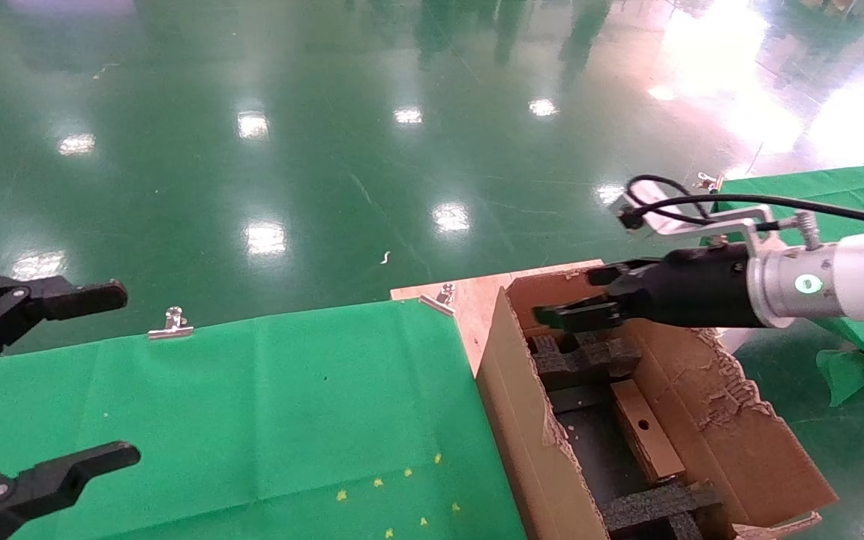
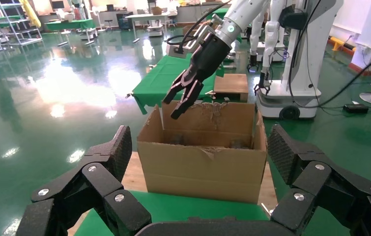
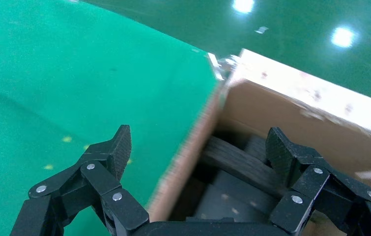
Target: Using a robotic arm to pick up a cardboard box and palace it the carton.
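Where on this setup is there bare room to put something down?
The green cloth lies bare between the left hand and the carton. Inside the carton it is crowded: black foam, the small box, and the open right hand above.

Bright overhead lamps bounce off the glossy green floor (image 1: 327, 150), with glare washing out its far right corner (nearly white there). Shadows are soft. The carton (image 3: 252, 128) edge smears with blur in the right wrist view.

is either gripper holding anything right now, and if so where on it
Nothing is held. The right gripper is open above the carton, with the cardboard box already lying inside. The left gripper is open and empty over the table.
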`<state>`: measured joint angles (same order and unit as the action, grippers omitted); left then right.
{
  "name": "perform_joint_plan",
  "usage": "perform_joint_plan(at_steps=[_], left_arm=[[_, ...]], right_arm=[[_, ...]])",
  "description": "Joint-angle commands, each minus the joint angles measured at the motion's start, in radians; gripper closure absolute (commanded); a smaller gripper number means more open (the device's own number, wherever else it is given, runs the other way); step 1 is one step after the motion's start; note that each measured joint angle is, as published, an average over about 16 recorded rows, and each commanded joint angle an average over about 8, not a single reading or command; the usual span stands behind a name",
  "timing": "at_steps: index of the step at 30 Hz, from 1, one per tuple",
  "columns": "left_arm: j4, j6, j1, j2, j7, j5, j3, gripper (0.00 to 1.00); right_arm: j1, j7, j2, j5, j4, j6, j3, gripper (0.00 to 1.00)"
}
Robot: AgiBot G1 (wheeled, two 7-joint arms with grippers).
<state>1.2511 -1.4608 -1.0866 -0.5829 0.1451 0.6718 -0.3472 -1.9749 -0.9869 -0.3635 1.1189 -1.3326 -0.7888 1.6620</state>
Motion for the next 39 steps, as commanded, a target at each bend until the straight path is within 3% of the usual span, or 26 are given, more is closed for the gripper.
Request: perform_joint_plan(at_steps=[1, 39], left_arm=[[0.0, 0.0, 0.0, 0.0, 0.0, 0.0, 0.0, 0.0], [0.0, 0.0, 0.0, 0.0, 0.0, 0.0, 0.0, 0.0]], right_arm=[[0.023, 0.021, -0.006, -0.011, 0.001, -0.019, -0.036, 0.0], [0.642, 0.57, -0.176, -0.277, 0.034, -0.504, -0.985, 0.0]])
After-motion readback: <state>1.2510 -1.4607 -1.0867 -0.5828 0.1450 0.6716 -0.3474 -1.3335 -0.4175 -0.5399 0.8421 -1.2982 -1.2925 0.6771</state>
